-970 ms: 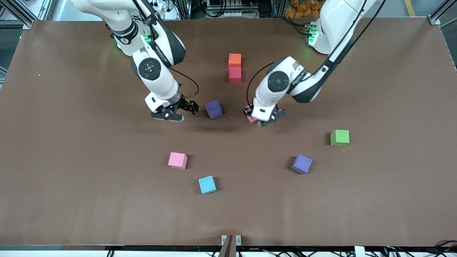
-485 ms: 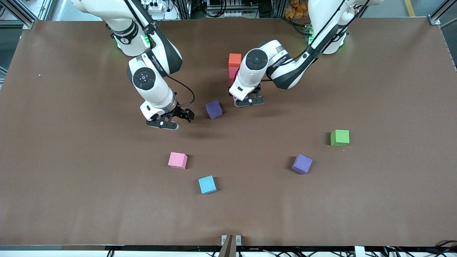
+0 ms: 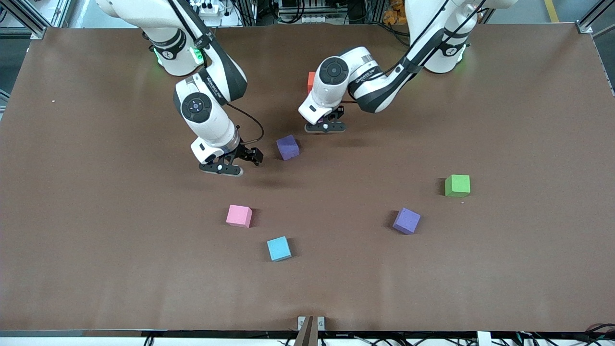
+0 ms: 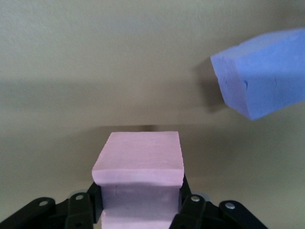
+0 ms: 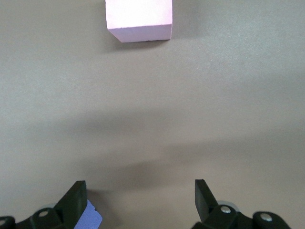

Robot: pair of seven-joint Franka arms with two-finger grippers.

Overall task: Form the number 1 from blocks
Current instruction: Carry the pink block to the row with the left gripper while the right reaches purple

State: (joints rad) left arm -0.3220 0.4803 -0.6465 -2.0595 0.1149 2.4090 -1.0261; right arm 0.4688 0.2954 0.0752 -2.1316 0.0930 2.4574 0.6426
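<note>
I see the left gripper clamped on a matte pink foam cube, low over the table beside the orange cube. Right gripper hangs with fingers spread by a purple cube. Second pink cube sits nearer the camera, and another purple one sits toward the left arm's end.

Brown table w/ loose cubes: purple cube ctr; pink cube at its 7 o'clock; light blue cube; 2nd purple cube; green cube; orange cube at 12, mostly hidden.
</note>
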